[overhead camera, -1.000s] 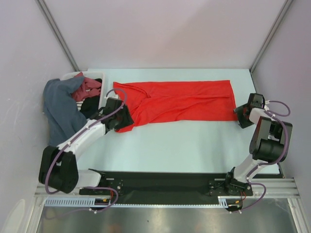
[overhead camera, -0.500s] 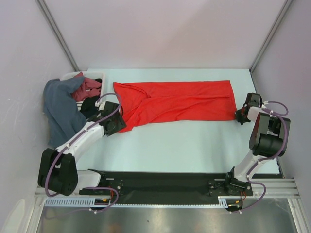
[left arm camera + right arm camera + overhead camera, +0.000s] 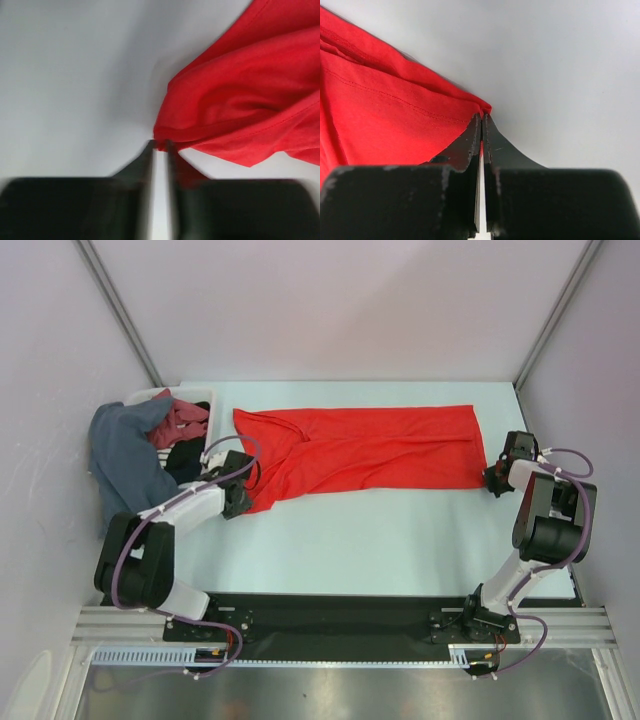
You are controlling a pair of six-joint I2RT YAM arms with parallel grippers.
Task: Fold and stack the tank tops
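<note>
A large red tank top [image 3: 370, 450] lies spread flat across the middle of the table. My left gripper [image 3: 243, 502] sits at its near left corner. In the left wrist view the jaws [image 3: 161, 145] stand almost together, with a bunched tip of red cloth [image 3: 240, 100] pinched between them. My right gripper [image 3: 490, 480] is at the near right corner, shut [image 3: 482, 116] on the hem corner of the red cloth [image 3: 380, 100]. A dark navy tank top [image 3: 183, 462] lies bunched in the basket, mostly hidden.
A white basket [image 3: 195, 393] stands at the back left, beside the left arm. A grey-blue garment [image 3: 125, 465] hangs over its left side and a maroon cloth [image 3: 186, 420] lies inside. Pale walls close the table in at the back and both sides.
My left gripper slid off the cloth to its near left corner and closed on it, the arm folding lower. My right gripper closed on the right corner.
</note>
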